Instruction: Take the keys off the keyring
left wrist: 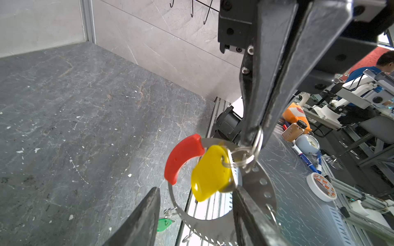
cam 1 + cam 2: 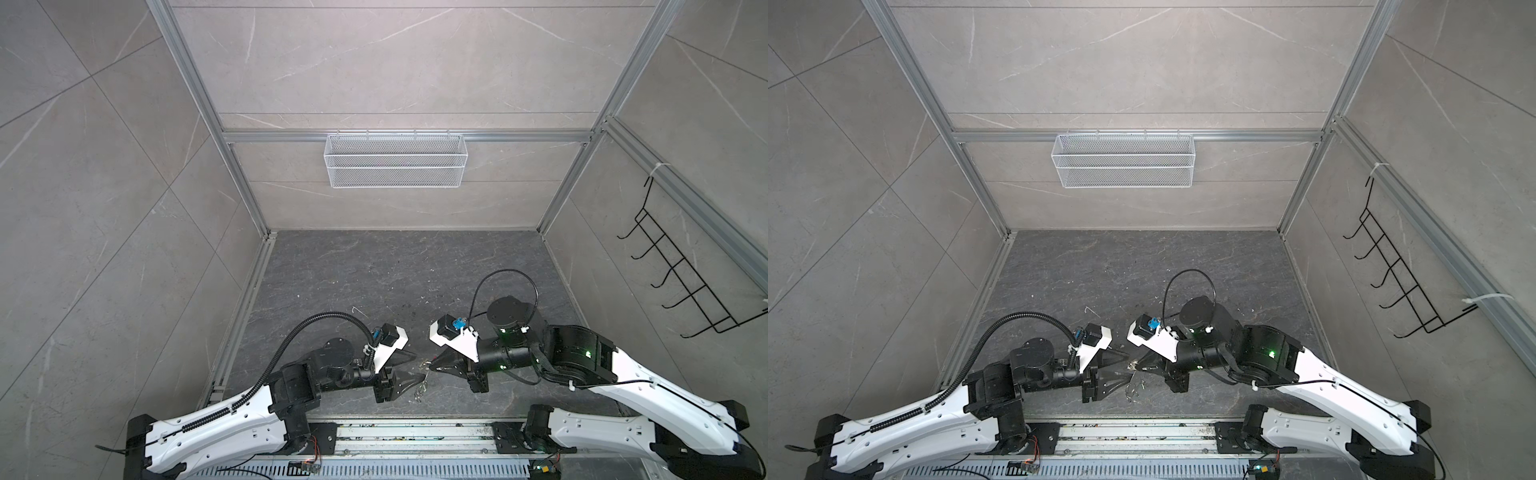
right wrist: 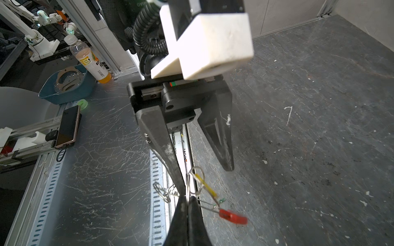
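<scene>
The keyring (image 1: 264, 187) is a flat metal hoop with a red sleeve (image 1: 183, 157), and it hangs in the air. My right gripper (image 1: 252, 140) comes down from above, shut on a small silver split ring (image 1: 259, 136) linked to the hoop. The yellow key (image 1: 210, 175) dangles inside the hoop. The green key (image 1: 165, 223) hangs lower from another small ring. My left gripper (image 1: 197, 189) stands open, its fingers on either side of the hoop's lower arc. In the right wrist view my right gripper (image 3: 187, 197) is shut beside the red sleeve (image 3: 232, 216). In both top views the left gripper (image 2: 419, 365) and the right gripper (image 2: 430, 365) meet near the front edge.
A white mesh basket (image 2: 395, 160) hangs on the back wall and a black hook rack (image 2: 681, 270) on the right wall. An aluminium rail (image 2: 415, 432) runs along the front edge, just below the hanging keys. A phone (image 3: 68, 125) and a blue tub (image 3: 68, 85) lie outside the cell.
</scene>
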